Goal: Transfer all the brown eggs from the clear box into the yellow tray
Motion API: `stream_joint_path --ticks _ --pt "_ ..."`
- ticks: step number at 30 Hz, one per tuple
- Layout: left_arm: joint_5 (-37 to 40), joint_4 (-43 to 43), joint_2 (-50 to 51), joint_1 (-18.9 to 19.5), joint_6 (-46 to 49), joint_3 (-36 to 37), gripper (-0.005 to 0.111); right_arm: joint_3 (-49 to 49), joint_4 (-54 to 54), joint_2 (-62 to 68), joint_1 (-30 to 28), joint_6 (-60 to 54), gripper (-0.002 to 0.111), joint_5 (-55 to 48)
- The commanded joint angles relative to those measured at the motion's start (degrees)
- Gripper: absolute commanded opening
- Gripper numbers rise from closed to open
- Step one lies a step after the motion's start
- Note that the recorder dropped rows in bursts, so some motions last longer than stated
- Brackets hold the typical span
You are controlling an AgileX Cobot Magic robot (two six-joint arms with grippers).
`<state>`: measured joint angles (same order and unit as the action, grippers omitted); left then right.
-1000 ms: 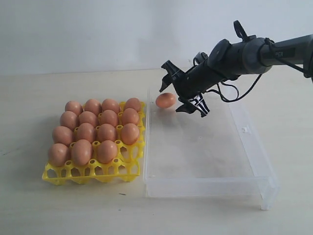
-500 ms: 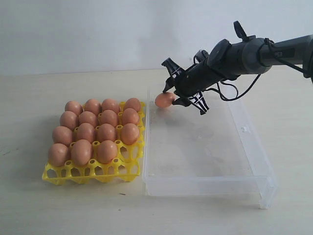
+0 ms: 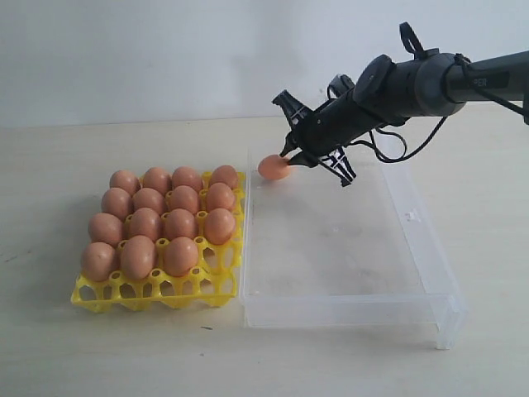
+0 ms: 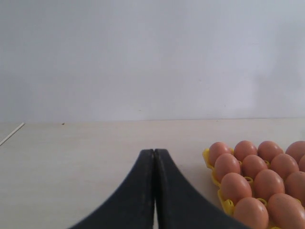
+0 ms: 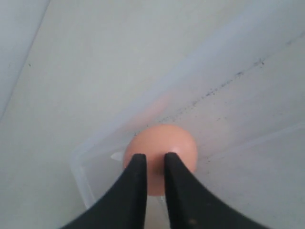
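Note:
One brown egg [image 3: 273,168] [image 5: 162,138] lies in the far left corner of the clear box [image 3: 347,310] [image 5: 81,171], against its wall. My right gripper [image 3: 299,157] [image 5: 151,156] is nearly shut, with only a narrow gap. Its tips rest against the egg's near side, not around it. The yellow tray [image 3: 157,291] [image 4: 226,204] stands left of the box with several brown eggs [image 3: 165,223] [image 4: 257,176] in its cups. My left gripper [image 4: 154,151] is shut and empty, low over the table off to one side of the tray; the exterior view does not show it.
Apart from the corner egg, I see nothing in the box. The tray's front row of cups [image 3: 178,285] holds no eggs. Tray and box stand side by side, almost touching, on a pale table [image 3: 83,356]. A plain wall lies behind.
My right gripper went from wide open around the egg to nearly shut. The egg slid left into the box corner, and the box shifted slightly left.

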<state>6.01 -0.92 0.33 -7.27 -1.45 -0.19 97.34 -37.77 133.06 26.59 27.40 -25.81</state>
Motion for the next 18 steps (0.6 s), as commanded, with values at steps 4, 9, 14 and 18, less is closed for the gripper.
stream_joint_path --ticks 4,9,14,18 --pt "-0.13 0.42 -0.33 -0.15 -0.21 0.19 0.0 0.35 -1.55 0.03 -0.33 0.32 0.063 0.71" --pt "-0.13 0.42 -0.33 -0.15 -0.21 0.19 0.0 0.35 -7.53 1.57 -0.33 0.32 0.068 1.81" --pt "-0.13 0.42 -0.33 -0.15 -0.21 0.19 0.0 0.35 -9.19 1.89 -0.22 0.32 0.068 3.64" --pt "-0.13 0.42 -0.33 -0.15 -0.21 0.19 0.0 0.35 -11.68 2.65 0.03 1.01 0.064 3.45"
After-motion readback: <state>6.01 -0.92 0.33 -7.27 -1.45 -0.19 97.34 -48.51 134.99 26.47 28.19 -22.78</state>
